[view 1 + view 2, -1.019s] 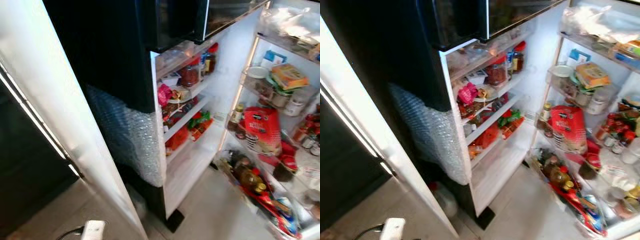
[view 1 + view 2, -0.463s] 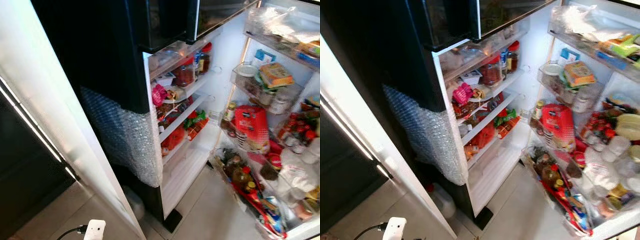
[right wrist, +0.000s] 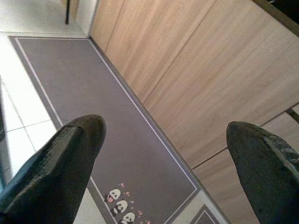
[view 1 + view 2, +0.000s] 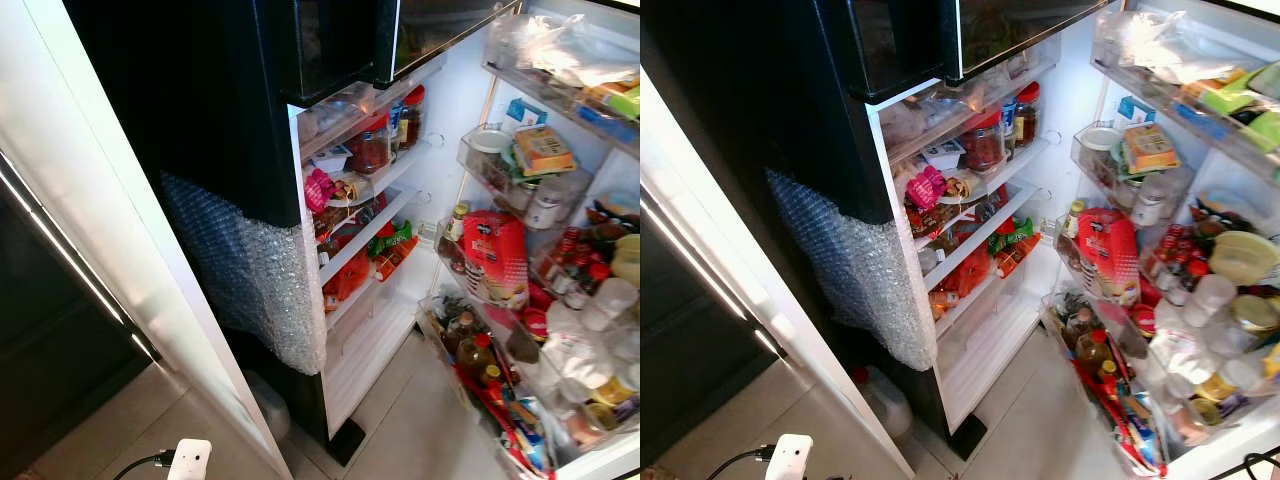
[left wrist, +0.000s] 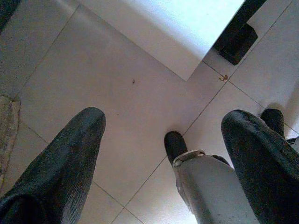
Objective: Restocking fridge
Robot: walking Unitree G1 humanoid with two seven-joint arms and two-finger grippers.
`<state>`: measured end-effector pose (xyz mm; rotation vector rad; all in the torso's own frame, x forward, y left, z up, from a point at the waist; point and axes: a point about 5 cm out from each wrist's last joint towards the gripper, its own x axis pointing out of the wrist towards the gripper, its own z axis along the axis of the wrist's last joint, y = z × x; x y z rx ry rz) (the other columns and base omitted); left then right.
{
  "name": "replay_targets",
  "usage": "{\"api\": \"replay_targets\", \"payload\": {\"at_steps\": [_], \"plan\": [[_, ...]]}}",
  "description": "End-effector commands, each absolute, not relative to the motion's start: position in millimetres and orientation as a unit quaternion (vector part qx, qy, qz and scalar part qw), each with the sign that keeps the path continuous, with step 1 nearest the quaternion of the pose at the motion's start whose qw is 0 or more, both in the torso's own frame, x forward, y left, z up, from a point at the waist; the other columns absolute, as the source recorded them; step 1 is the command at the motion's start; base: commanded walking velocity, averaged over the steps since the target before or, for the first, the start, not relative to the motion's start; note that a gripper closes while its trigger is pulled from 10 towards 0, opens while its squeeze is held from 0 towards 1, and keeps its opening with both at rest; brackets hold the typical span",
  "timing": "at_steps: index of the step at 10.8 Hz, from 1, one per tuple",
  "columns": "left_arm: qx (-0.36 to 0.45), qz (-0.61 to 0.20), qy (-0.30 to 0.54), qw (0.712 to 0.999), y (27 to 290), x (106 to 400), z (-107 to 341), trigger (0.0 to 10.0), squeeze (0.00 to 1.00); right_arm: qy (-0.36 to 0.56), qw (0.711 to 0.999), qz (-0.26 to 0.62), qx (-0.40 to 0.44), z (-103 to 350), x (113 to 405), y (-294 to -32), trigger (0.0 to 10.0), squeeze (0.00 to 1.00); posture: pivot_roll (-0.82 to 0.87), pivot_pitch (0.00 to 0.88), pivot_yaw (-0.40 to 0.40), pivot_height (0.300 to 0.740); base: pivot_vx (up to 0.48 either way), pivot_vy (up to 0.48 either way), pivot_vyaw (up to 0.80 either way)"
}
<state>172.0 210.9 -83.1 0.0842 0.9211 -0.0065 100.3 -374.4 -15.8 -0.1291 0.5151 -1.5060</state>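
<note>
The black fridge (image 4: 230,120) stands open, its white inner shelves (image 4: 372,215) packed with jars, packets and a red-lidded jar (image 4: 377,150). To the right its open door (image 4: 450,90) carries racks crowded with bottles, tubs and a red bag (image 4: 497,255). My left gripper (image 5: 163,121) hangs open over the pale tiled floor (image 5: 117,79), nothing between its fingers, with my own leg (image 5: 210,186) below it. My right gripper (image 3: 166,128) is open and empty above a grey mat (image 3: 93,93) beside wooden cabinet fronts (image 3: 196,70).
Bubble wrap (image 4: 250,270) covers the fridge's lower left side. A white panel (image 4: 100,230) slants along the left. The white camera on my left gripper, with its cable (image 4: 190,458), shows at the bottom. Bare tiles (image 4: 420,430) lie before the fridge.
The fridge door has swung a little toward closing, so more of the door racks shows. Nothing in the fridge has moved.
</note>
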Motion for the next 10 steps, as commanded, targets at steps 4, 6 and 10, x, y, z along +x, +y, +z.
{"api": "replay_targets", "payload": {"at_steps": [4, 6, 10], "plan": [[0.050, -0.006, 0.451, 0.891, 216, 170, -83, 10.0, 0.00, 0.205, 0.665, -0.717, -0.042, -7, 92, -385, 10.0, 0.00, -0.15, 0.000, 0.058, 0.740, 0.000, 0.000, 0.00], [0.051, -0.007, 0.451, 0.891, 216, 170, -83, 10.0, 0.00, 0.200, 0.664, -0.719, -0.047, -5, 93, -386, 10.0, 0.00, -0.15, 0.000, 0.058, 0.740, 0.000, 0.000, 0.00], [0.051, -0.009, 0.450, 0.891, 216, 171, -83, 10.0, 0.00, 0.176, 0.667, -0.723, -0.041, 0, 96, -385, 10.0, 0.00, -0.15, 0.000, 0.061, 0.740, 0.000, 0.000, 0.00]]}}
